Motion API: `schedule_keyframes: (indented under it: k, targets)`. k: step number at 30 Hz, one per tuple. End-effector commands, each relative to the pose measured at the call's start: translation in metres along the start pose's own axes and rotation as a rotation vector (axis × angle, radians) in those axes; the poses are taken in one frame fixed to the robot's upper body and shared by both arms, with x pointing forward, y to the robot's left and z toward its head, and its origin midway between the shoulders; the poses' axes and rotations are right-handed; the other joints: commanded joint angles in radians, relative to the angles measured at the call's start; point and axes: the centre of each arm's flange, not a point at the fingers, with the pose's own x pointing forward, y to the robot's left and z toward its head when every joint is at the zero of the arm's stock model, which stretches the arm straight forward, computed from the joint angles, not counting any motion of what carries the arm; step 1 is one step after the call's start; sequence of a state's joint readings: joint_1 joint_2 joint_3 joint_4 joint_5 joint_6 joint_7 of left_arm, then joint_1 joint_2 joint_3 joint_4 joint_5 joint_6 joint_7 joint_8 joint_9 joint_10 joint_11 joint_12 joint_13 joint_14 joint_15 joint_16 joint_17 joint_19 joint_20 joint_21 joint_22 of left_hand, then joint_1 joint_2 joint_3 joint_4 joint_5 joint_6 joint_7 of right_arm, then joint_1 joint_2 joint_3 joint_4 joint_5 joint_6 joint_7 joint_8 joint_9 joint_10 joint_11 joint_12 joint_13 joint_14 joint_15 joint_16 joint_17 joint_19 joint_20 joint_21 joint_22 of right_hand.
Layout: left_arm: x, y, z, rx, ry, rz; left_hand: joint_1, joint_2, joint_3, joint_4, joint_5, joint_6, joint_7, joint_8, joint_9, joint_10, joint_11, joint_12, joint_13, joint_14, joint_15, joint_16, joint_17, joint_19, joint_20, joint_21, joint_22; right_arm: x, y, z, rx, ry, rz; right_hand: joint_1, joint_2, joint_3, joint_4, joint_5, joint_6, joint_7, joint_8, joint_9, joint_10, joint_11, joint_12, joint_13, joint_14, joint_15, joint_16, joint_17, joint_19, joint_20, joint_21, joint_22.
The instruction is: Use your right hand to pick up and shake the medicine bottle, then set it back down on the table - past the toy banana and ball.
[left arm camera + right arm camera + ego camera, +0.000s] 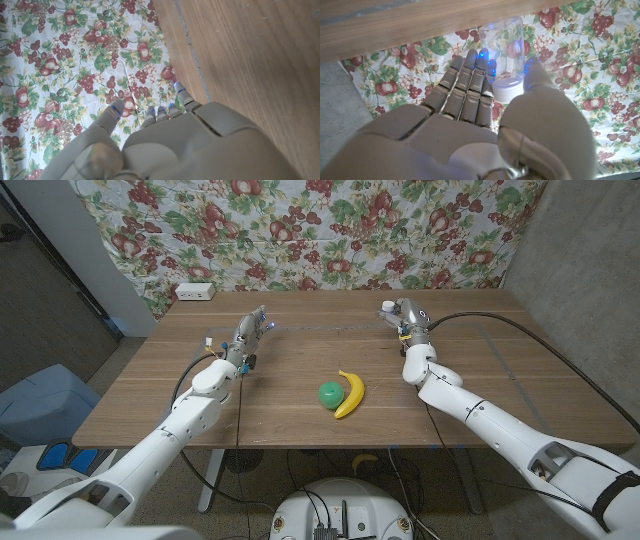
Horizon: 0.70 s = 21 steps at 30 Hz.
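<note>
The right hand is holding the medicine bottle between fingers and thumb, up near the table's far edge, beyond the toy banana and green ball. The pickup looks done; whether the shaking is finished I cannot tell, and the setting-down is left. The left hand is waiting with nothing in it, fingers fully open

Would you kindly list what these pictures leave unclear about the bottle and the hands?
- Medicine bottle: contents unreadable, clear blurred body; in the head view too small beside the right hand.
- Left hand: grasp small in head view; left wrist view shows its back.
</note>
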<state>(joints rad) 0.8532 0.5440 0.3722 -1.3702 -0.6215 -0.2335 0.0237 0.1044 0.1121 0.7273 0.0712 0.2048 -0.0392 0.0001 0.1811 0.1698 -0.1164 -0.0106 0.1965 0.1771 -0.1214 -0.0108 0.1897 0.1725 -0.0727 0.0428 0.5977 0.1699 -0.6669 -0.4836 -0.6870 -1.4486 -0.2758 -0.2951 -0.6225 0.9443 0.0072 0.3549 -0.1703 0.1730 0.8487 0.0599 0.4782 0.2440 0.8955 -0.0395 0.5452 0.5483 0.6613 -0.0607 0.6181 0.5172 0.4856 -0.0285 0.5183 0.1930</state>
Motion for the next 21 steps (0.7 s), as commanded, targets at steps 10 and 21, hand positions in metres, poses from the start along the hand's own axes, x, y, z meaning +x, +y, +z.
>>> schedule_keyframes:
  k: [10,21]
  targets:
    - [0.005,-0.004,0.002,0.005,-0.001,-0.003,0.003,0.071,-0.005,0.0,0.006,0.0,-0.001,0.0,0.004,0.0,-0.001,-0.001,0.003,-0.002,-0.003,-0.004,0.0,0.008,0.0,-0.004,0.005,-0.007,-0.021,-0.024,0.103,0.078,-0.019,0.139,0.131,0.004,0.014,0.0,0.103,-0.107,0.011,0.013,0.112,-0.106,0.006,0.014,0.015,-0.157,-0.006,0.01,0.009,-0.005,0.012,0.005]
    - [0.007,-0.005,0.002,0.007,-0.001,-0.005,0.003,0.071,-0.005,0.0,0.006,0.001,0.0,0.0,0.004,-0.002,-0.001,-0.002,0.003,-0.001,-0.002,-0.004,0.0,0.009,0.0,-0.007,0.005,-0.005,-0.033,-0.039,0.242,0.101,-0.037,0.141,0.134,0.003,0.015,0.0,0.106,-0.102,0.015,0.013,0.116,-0.101,0.011,0.024,0.023,-0.158,-0.007,0.016,0.016,-0.005,0.021,0.006]
